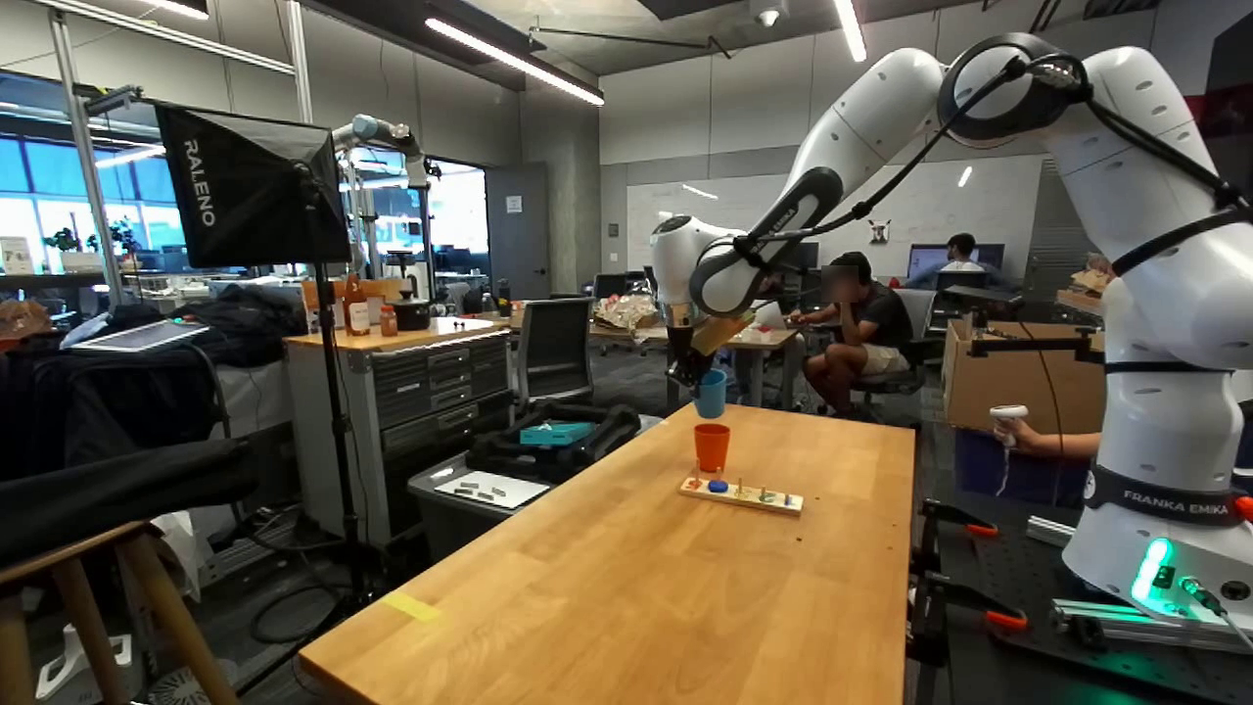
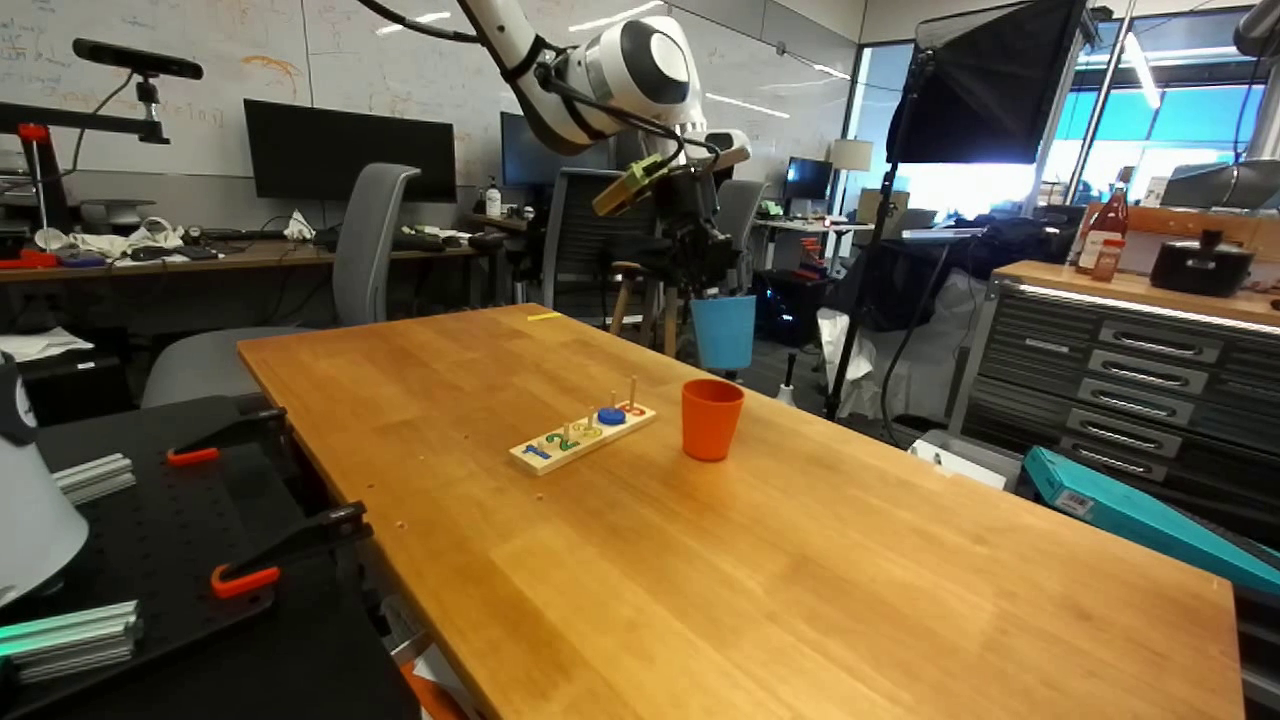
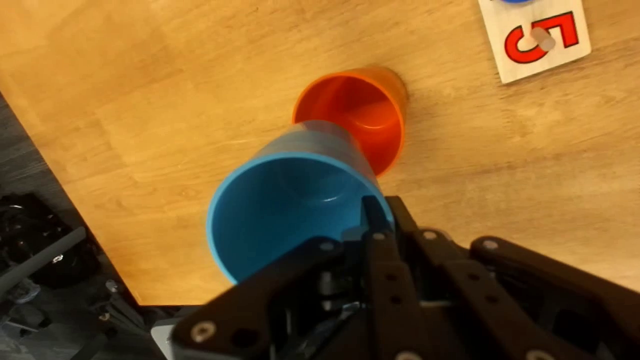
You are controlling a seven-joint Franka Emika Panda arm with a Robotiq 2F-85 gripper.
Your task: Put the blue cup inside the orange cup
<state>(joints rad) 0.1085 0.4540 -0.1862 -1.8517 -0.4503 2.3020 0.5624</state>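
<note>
RALENO! Big white letters run down the black softbox (image 1: 255, 186) on the left in an exterior view, and FRANKA EMIKA reads clearly around the robot's base (image 1: 1165, 499) on the right. Here's the action: the gripper (image 3: 384, 212) has its fingers pinched narrow on the rim of the blue cup (image 3: 275, 220), one finger inside the wall, one outside, and that cup hangs roughly upright in the air. Lower down stands the orange cup (image 2: 712, 425), upright, mouth up, a clear gap between the pair in both exterior views. In the wrist view, the blue wall covers part of the orange mouth.

Let's count: two cups, one wooden peg board (image 2: 555, 452) near the orange one, one blue disc (image 2: 611, 416) on it, two orange-tipped clamps (image 2: 250, 582). Digits on that board, too: blue 1, green 2, and a bold red 5!

The stage is a warm brown wooden table (image 2: 800, 540), with yellow tape (image 1: 411, 605) towards its near left corner. Far off, a whiteboard (image 2: 370, 60) carries handwriting too faint to read, a tool cabinet (image 2: 1130, 400) stands over to the right, and in an exterior view two seated people (image 1: 866, 333) appear, one in a dark shirt.
</note>
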